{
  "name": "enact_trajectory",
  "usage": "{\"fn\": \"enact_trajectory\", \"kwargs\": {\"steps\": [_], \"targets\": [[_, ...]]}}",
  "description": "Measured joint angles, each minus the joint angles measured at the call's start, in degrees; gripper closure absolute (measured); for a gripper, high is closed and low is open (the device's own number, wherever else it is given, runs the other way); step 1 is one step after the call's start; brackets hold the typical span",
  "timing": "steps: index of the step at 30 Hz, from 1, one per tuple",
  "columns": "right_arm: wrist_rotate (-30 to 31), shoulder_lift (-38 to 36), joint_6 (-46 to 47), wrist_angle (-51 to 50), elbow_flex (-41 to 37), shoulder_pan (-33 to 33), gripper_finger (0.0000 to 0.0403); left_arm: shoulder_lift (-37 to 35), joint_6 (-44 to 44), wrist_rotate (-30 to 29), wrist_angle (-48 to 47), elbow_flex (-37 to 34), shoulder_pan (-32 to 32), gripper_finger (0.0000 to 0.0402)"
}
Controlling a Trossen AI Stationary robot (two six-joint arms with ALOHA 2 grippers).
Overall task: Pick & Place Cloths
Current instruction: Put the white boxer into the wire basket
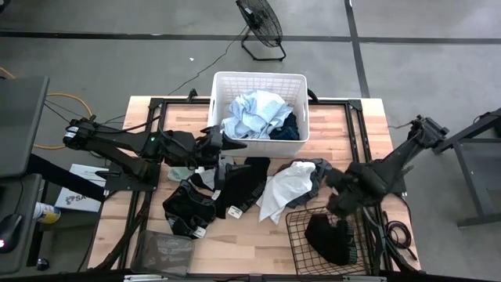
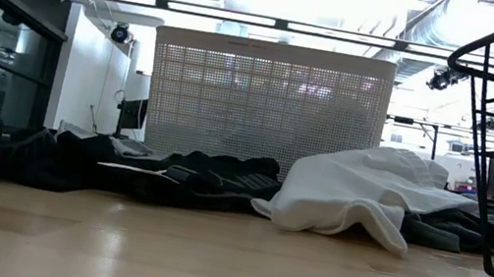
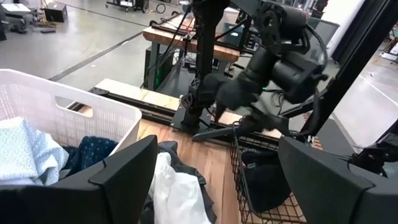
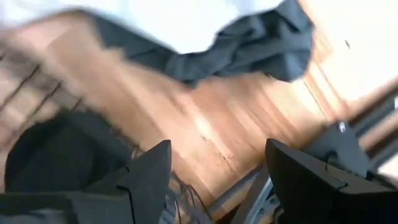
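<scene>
A light blue cloth (image 1: 254,113) and a dotted navy cloth (image 1: 288,129) lie in the white laundry basket (image 1: 262,78). On the table a white cloth (image 1: 283,188) rests partly on a grey one (image 1: 315,171), next to black cloths (image 1: 243,184) (image 1: 188,207). A sage green cloth (image 1: 166,252) lies behind the black cloths. A black cloth (image 1: 329,239) sits in the wire basket (image 1: 301,235). My left gripper (image 3: 214,186) is open and empty, hovering by the laundry basket's near left corner. My right gripper (image 4: 217,180) points down, open and empty, above the wire basket's far edge.
A floor fan (image 1: 262,27) stands beyond the table. Black frame rails (image 1: 356,133) run along the tabletop's sides. Bare wood (image 1: 250,243) shows between the black cloths and the wire basket.
</scene>
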Motion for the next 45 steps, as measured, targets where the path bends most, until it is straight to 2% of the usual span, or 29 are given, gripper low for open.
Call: {"fn": "enact_trajectory", "kwargs": {"steps": [8, 15, 21, 25, 32, 40, 45], "targets": [[-3.0, -0.2, 7.4, -0.3, -6.3, -11.8, 0.0152, 0.0, -1.2, 0.0, -0.3, 0.0, 0.0, 0.0073], [0.1, -0.3, 7.4, 3.5, -10.8, -19.4, 0.0152, 0.0, -1.3, 0.0, -0.3, 0.0, 0.0, 0.0073], [1.5, -0.3, -8.5, 19.2, -15.0, -22.5, 0.0152, 0.0, -1.3, 0.0, -0.3, 0.0, 0.0, 0.0073], [1.7, -0.3, -13.6, 30.0, -17.6, -24.7, 0.0152, 0.0, -1.3, 0.0, -0.4, 0.0, 0.0, 0.0073], [8.0, -0.3, -8.3, 32.3, -17.7, -28.0, 0.0152, 0.0, -1.4, 0.0, -0.4, 0.0, 0.0, 0.0073], [7.9, 0.0, -7.5, 41.7, -17.7, -30.4, 0.0152, 0.0, -1.4, 0.0, -0.4, 0.0, 0.0, 0.0073], [7.5, 0.0, -4.9, 41.6, -17.7, -32.0, 0.0152, 0.0, -1.4, 0.0, -0.4, 0.0, 0.0, 0.0073]]}}
